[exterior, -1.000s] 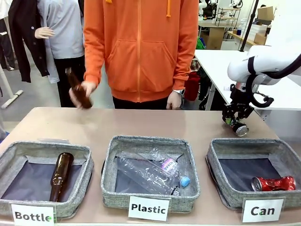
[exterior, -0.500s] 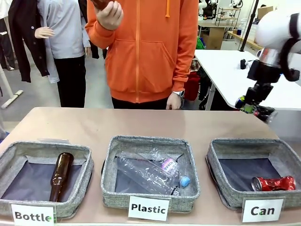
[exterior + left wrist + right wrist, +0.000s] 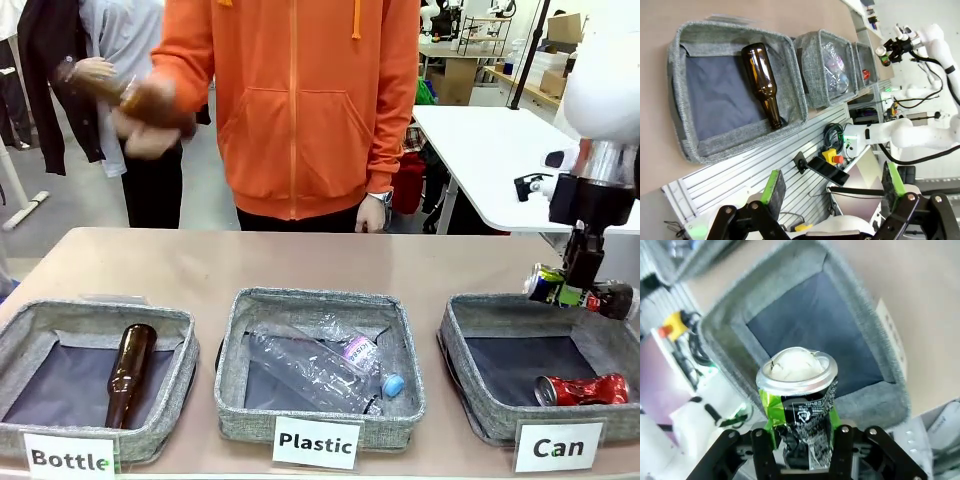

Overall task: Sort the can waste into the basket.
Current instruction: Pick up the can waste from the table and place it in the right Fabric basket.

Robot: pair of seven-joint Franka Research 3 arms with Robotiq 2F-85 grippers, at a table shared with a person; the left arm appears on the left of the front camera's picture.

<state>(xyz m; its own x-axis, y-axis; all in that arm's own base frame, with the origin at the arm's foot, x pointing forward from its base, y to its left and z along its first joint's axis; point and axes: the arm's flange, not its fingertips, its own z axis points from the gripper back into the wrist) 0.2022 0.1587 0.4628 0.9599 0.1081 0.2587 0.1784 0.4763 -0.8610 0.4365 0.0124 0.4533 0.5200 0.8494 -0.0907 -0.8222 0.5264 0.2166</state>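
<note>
Your right pincer (image 3: 582, 290), pinching the black can (image 3: 548, 285), has risen from the worktop to above the Can basket (image 3: 470, 325)'s far rim, so release is near; your left pincer (image 3: 832, 187) hangs spread.

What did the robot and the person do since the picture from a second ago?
The right gripper, shut on the black can, lifted it off the table, swung it right, and now holds it above the back rim of the Can basket. The person's hand raised a brown bottle and is waving it. The red can, the basket bottles and the open left gripper look unchanged.
</note>
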